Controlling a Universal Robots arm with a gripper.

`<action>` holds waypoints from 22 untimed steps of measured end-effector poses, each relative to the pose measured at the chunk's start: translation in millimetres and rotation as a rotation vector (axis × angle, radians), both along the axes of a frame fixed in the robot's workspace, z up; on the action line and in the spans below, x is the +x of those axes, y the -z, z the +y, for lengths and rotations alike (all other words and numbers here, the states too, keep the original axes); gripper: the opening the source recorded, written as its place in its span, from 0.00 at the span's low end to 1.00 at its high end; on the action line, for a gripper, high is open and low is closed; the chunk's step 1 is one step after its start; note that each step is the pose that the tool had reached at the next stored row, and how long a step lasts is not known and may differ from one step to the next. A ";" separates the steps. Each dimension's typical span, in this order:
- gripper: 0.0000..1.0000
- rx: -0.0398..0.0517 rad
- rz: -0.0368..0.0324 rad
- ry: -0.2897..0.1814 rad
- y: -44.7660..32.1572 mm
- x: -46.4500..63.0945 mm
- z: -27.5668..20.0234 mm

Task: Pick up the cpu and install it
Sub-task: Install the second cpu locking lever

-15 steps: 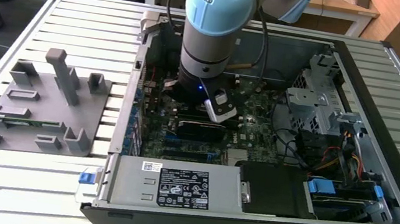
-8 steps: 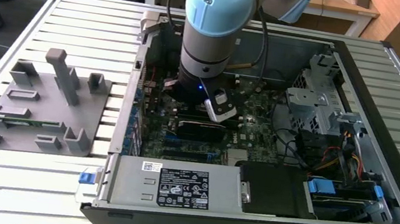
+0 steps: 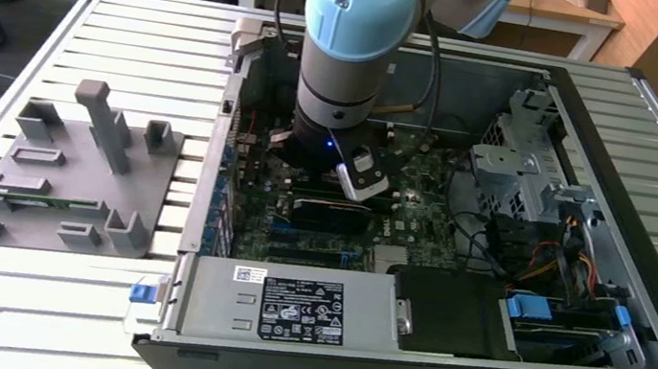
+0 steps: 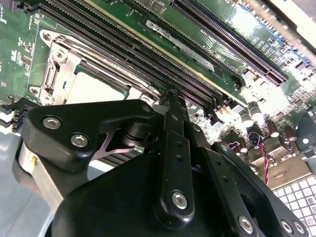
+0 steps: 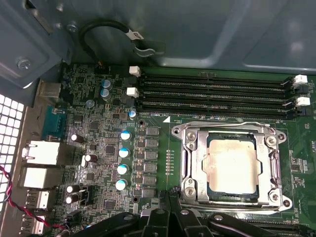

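Lying open on the slatted surface [image 3: 27,316], the computer case [image 3: 631,237] holds the motherboard [image 5: 98,148]; arm reaches down inside it. Grey fixture tray [image 3: 66,177] sits beside the case on the exterior view's left. Metal socket frame [image 5: 190,163] on the board contains the cpu [image 5: 232,165], seated flat. Gripper [image 5: 170,195] hangs just beside the socket; jaws look closed, gripping nothing.
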State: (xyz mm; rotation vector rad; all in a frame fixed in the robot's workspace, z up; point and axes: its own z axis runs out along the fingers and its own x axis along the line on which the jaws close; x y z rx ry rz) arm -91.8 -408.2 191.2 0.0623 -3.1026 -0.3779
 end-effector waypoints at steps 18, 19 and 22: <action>0.11 0.0003 0.0001 0.000 0.9 -1.2 3.8; 0.11 0.0004 0.0001 0.000 1.0 -1.3 3.8; 0.11 -0.0020 0.0000 0.000 1.1 -1.5 3.8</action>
